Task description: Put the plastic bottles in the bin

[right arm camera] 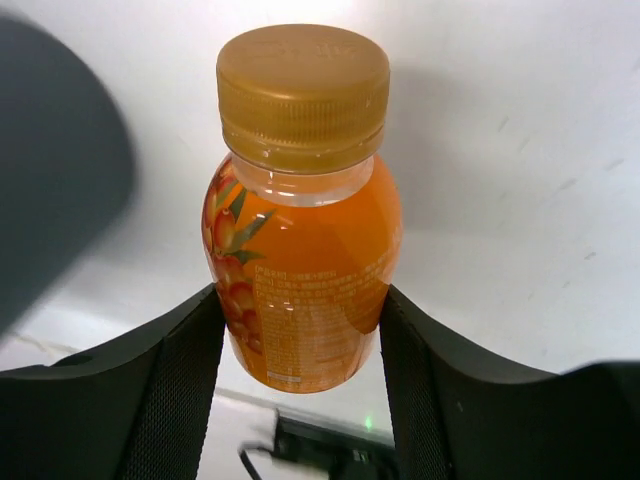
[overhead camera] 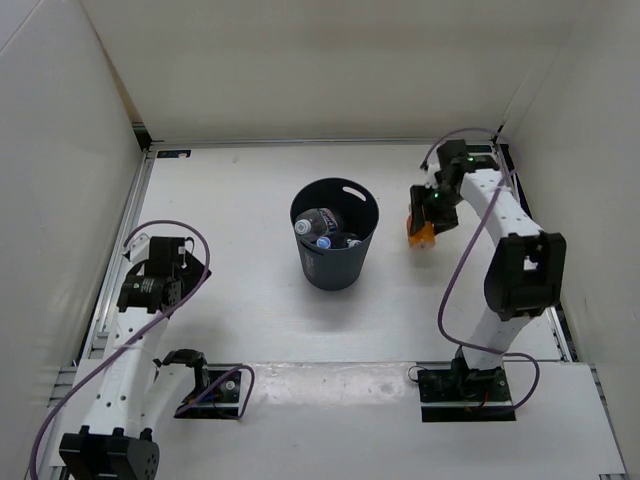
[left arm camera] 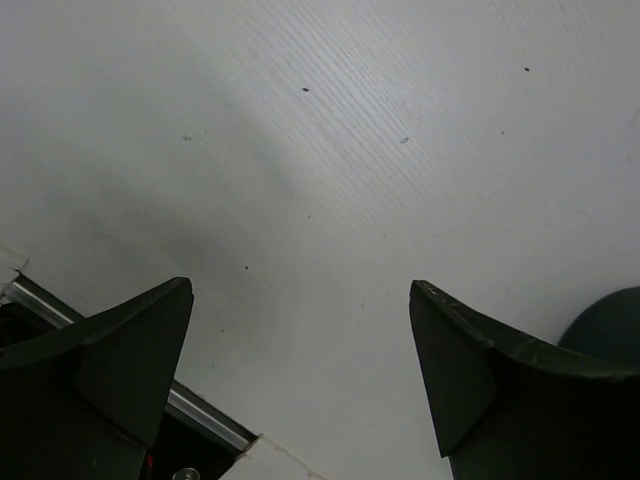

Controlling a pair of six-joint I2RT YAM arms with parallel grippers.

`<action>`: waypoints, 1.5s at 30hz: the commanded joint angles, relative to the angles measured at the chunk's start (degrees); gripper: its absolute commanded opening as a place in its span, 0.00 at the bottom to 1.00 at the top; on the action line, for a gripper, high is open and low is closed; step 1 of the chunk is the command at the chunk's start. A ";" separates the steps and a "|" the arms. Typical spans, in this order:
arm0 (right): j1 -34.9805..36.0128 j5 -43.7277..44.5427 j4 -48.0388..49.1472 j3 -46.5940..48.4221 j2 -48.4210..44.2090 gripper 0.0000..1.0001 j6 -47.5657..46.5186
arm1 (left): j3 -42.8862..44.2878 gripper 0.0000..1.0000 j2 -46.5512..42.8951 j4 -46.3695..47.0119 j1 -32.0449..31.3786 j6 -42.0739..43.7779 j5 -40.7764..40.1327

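The dark blue-grey bin (overhead camera: 335, 260) stands mid-table with clear bottles (overhead camera: 318, 226) lying inside it; its dark blurred wall shows at the left of the right wrist view (right arm camera: 50, 170). My right gripper (overhead camera: 424, 222) is shut on the short orange bottle (right arm camera: 300, 250) with its orange cap (right arm camera: 303, 95), held above the table to the right of the bin. The orange bottle (overhead camera: 422, 232) pokes out below the fingers in the top view. My left gripper (left arm camera: 300, 370) is open and empty over bare table at the left (overhead camera: 165, 265).
White walls enclose the table on three sides. A metal rail (left arm camera: 200, 410) runs along the table's left edge under my left gripper. A dark round edge of the bin (left arm camera: 610, 315) shows at the right of the left wrist view.
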 commanded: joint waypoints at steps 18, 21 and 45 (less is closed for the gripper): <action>18.52 -9.01 31.25 1.78 -30.50 0.03 1.18 | 4.29 1.00 11.74 13.16 2.34 4.37 7.00; 19.22 -11.93 29.13 3.18 -29.97 0.19 0.22 | 4.20 1.00 11.57 13.68 2.61 4.02 7.62; 12.54 0.37 18.05 7.06 -24.51 0.90 6.10 | -0.98 1.00 1.55 10.17 4.98 2.79 7.88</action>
